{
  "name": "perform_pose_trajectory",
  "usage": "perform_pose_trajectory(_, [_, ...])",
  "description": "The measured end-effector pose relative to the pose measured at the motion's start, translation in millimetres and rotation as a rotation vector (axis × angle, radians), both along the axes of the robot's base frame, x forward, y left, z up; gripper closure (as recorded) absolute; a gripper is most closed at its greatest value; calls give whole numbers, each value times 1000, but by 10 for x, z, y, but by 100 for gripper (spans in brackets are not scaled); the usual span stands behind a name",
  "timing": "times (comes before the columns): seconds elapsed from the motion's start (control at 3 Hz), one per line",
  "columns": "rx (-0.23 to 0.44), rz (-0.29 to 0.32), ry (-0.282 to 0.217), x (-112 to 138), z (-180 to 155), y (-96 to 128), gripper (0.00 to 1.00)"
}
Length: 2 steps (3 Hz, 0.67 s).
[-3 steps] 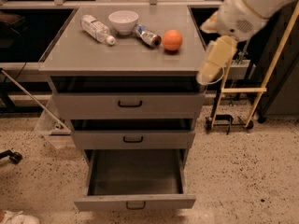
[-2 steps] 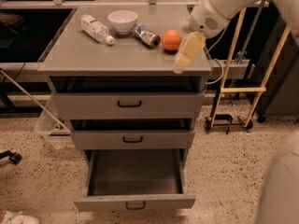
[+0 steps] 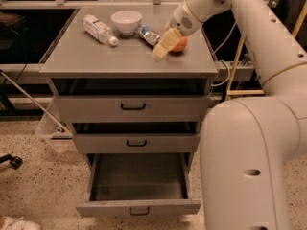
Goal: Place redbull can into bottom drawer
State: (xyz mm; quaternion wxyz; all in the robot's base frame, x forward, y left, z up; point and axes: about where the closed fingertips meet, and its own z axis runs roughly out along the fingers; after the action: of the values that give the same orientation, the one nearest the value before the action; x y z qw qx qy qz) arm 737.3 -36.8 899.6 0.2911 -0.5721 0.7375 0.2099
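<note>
The redbull can [image 3: 147, 34] lies on its side on the grey cabinet top [image 3: 124, 56], between a white bowl and an orange ball. My gripper [image 3: 162, 45] hangs over the cabinet top just right of and in front of the can, holding nothing, and it covers part of the ball. The bottom drawer [image 3: 139, 178] is pulled out, and its deep dark interior holds nothing.
A clear plastic bottle [image 3: 98, 29] lies at the back left, with the white bowl [image 3: 126, 22] beside it. The orange ball [image 3: 181, 44] sits behind the gripper. The top two drawers are pulled out slightly. My arm [image 3: 249, 143] fills the right side of the view.
The arm has swung left from beside the cabinet's right edge to over its top, bringing the gripper close to the can and the ball. The objects have not moved.
</note>
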Motion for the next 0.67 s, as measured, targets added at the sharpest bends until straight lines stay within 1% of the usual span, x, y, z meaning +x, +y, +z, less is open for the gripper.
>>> perform_pose_trajectory(0.33, [17,-9,-39,89,141,-4,0])
perform_pose_trajectory(0.67, [17,-10,-39,90,140,-3,0])
